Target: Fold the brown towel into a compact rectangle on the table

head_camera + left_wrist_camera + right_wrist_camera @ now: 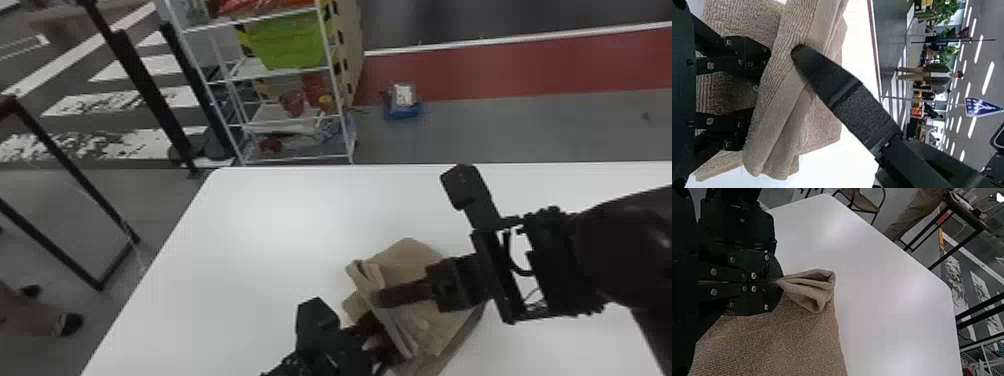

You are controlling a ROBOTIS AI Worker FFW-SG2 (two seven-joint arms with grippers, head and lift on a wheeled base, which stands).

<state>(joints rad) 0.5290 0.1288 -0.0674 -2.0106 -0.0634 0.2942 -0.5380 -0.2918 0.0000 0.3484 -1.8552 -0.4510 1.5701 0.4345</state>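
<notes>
The brown towel (pixel 407 260) lies in layers on the white table, a raised fold along its left side. My right gripper (pixel 378 297) is over it from the right; in the right wrist view my right gripper (pixel 777 282) is shut on a bunched part of the towel (pixel 809 340). From the near left, my left gripper (pixel 381 339) reaches to the raised fold. In the left wrist view my left gripper (pixel 757 89) has its fingers apart at the towel (pixel 789 90), their tips hidden by the fold, and the right gripper's dark finger presses against that fold.
The white table (pixel 240 260) extends left of and beyond the towel. Past its far edge stand a wire shelf (pixel 285 120) with bags and a blue item (pixel 402 102) on the floor. Dark posts stand beyond the table's left side.
</notes>
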